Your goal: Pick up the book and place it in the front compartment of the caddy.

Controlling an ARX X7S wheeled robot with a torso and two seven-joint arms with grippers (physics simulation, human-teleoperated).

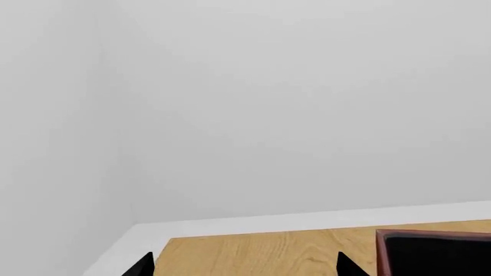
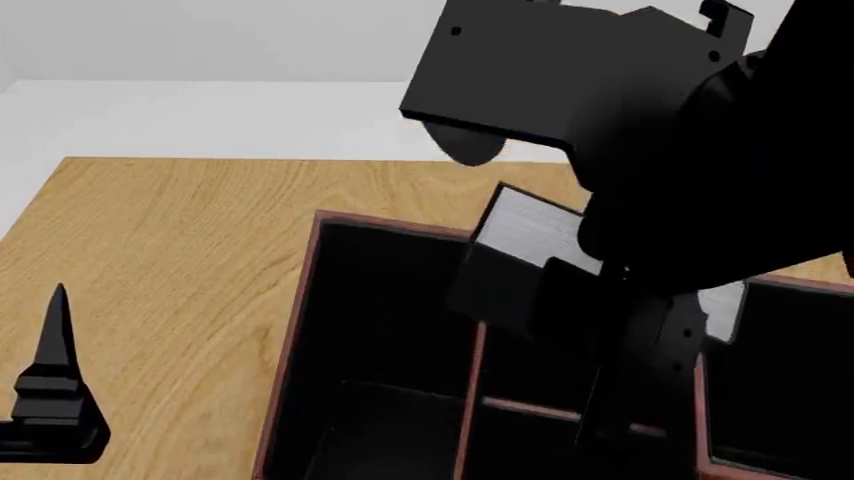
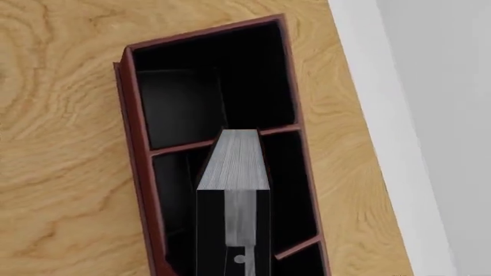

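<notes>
In the right wrist view, my right gripper (image 3: 234, 198) is shut on the book (image 3: 234, 158), a black hardcover whose white page edges face the camera. The book hangs above the caddy (image 3: 138, 115), a reddish-brown box with black-lined compartments, over its middle section with one end at a divider. In the head view my dark right arm covers much of the caddy (image 2: 296, 340), and the book's (image 2: 527, 228) pages show just under it. My left gripper (image 2: 54, 390) rests low at the table's near left, away from the caddy. Its fingers (image 1: 349, 265) stand wide apart and open with nothing between them.
The wooden table (image 2: 174, 250) carries the caddy, whose corner (image 1: 429, 253) shows in the left wrist view. The table's far edge (image 1: 307, 230) borders a white floor and a plain grey wall.
</notes>
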